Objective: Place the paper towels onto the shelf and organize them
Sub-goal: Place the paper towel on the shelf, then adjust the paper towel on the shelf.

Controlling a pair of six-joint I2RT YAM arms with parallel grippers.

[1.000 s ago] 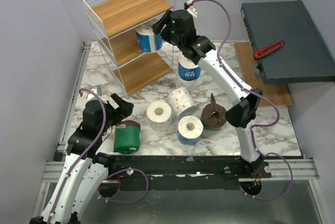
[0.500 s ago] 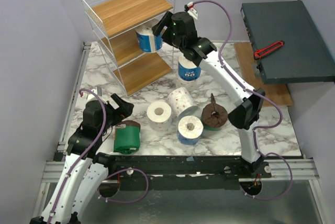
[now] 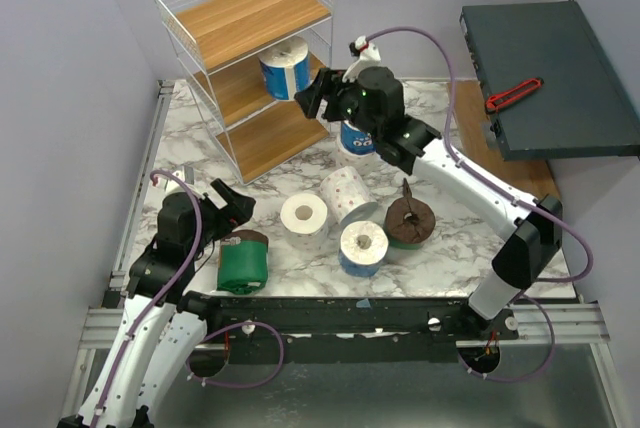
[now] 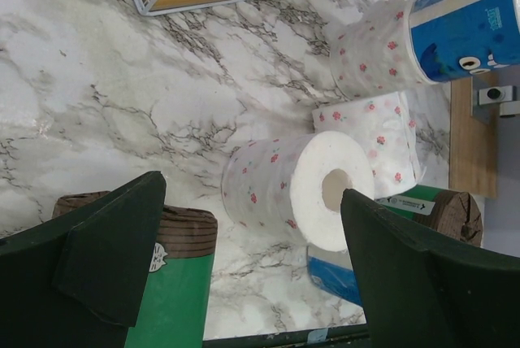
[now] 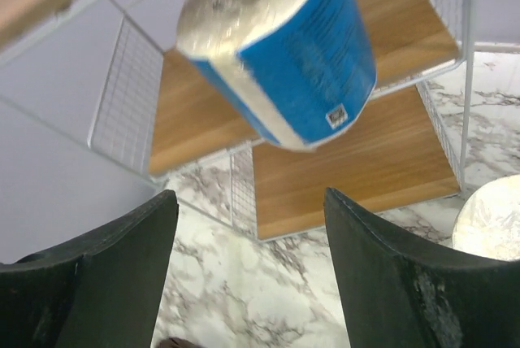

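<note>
The white wire shelf [image 3: 200, 78] stands at the back left. A blue-wrapped roll [image 3: 285, 66] rests on its middle board, also in the right wrist view [image 5: 284, 47]. My right gripper [image 3: 315, 98] is open and empty, just off the shelf's right side [image 5: 248, 226]. A second blue roll [image 3: 357, 138] stands behind that arm. Two speckled rolls [image 3: 304, 216] [image 3: 343, 188], a blue roll [image 3: 362, 246], a brown-ended roll [image 3: 408, 220] and a green roll [image 3: 243, 260] are on the table. My left gripper [image 3: 228, 200] is open [image 4: 252, 226] above the green roll [image 4: 175, 283], facing a speckled roll [image 4: 292, 185].
A dark grey-green flat box [image 3: 545, 78] with a red-handled tool [image 3: 513, 94] on it sits at the back right. A wooden board [image 3: 505, 148] lies under it. The shelf's lowest board [image 5: 349, 169] is low above the marble table.
My right gripper has let go of the blue roll, left it on the middle board, and drawn back down and to the right. The left arm has not moved.
</note>
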